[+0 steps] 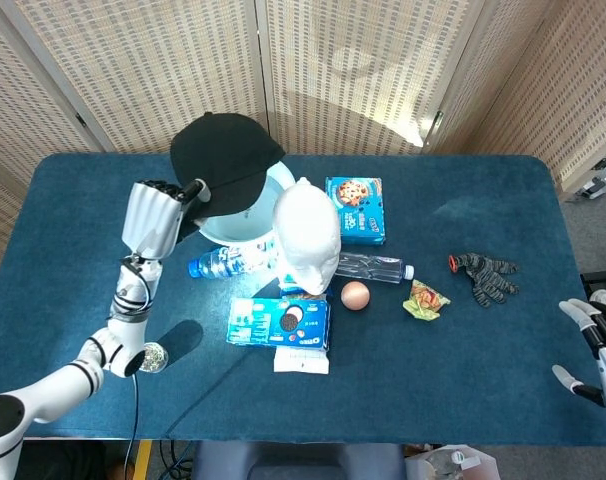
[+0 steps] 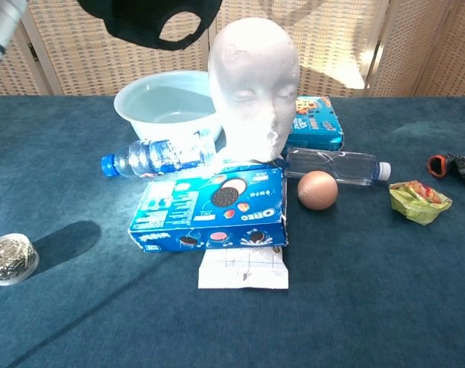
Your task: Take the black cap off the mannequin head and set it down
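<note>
Left hand (image 1: 155,213) gripping black cap (image 1: 223,160)

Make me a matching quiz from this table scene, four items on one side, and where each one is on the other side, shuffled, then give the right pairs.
Items:
1. black cap
2. egg
3. Oreo box
4. dark glove

Places:
A. on the table in front of the mannequin head
B. far out on the robot's right side of the table
C. held up in the air by the left hand
D. beside the clear bottle

Pairs: 1-C, 2-D, 3-A, 4-B
</note>
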